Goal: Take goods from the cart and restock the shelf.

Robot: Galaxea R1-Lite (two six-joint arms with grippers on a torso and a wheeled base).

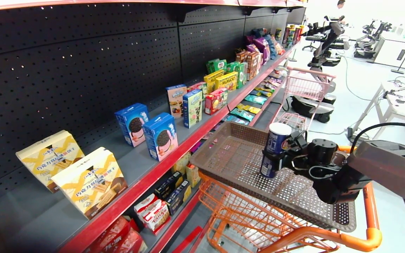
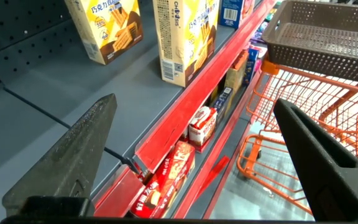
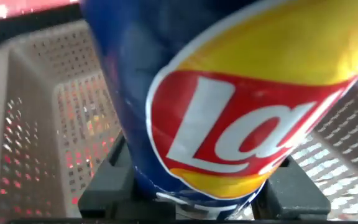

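Note:
A blue chip can with a pale lid stands nearly upright over the brown perforated basket on top of the orange cart. My right gripper is shut on the can's lower half. In the right wrist view the can sits between the dark fingers, with the basket behind it. My left gripper is open and holds nothing, hanging over the red front edge of the grey shelf. I cannot tell whether the can touches the basket floor.
The shelf carries two yellow wafer boxes, two blue cookie boxes and several more boxes farther along. A bare stretch lies between those groups. Lower shelves hold packets. A pink cart stands beyond.

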